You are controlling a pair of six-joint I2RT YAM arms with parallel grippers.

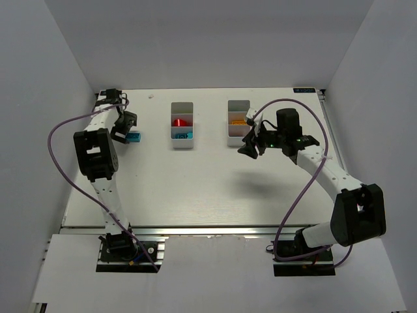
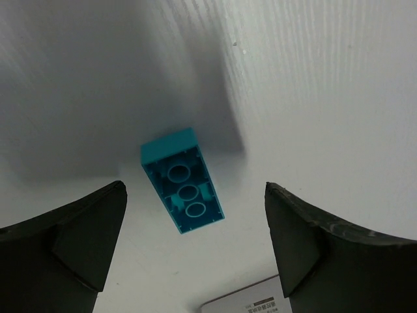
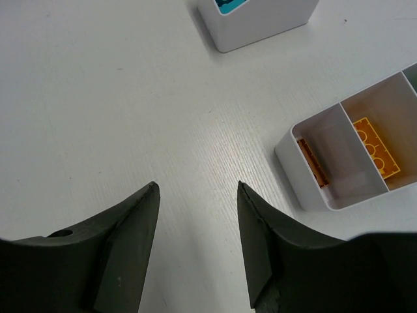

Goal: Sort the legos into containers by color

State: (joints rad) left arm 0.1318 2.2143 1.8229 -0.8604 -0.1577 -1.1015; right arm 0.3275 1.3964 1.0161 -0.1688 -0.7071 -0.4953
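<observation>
A teal blue brick (image 2: 183,180) lies upside down on the table, hollow underside showing; in the top view it (image 1: 134,137) is at the far left. My left gripper (image 2: 195,195) is open just above it, the brick between the fingers and touching neither. The left bin (image 1: 182,125) holds a red brick (image 1: 178,122) and a blue one (image 1: 183,135). The right bin (image 1: 238,122) holds orange bricks (image 3: 376,148). My right gripper (image 3: 197,189) is open and empty over bare table, just near of the right bin (image 3: 306,176).
A white card with printed text (image 2: 251,300) lies on the table near the left gripper. The corner of the left bin (image 3: 257,23) shows at the top of the right wrist view. White walls enclose the table on three sides.
</observation>
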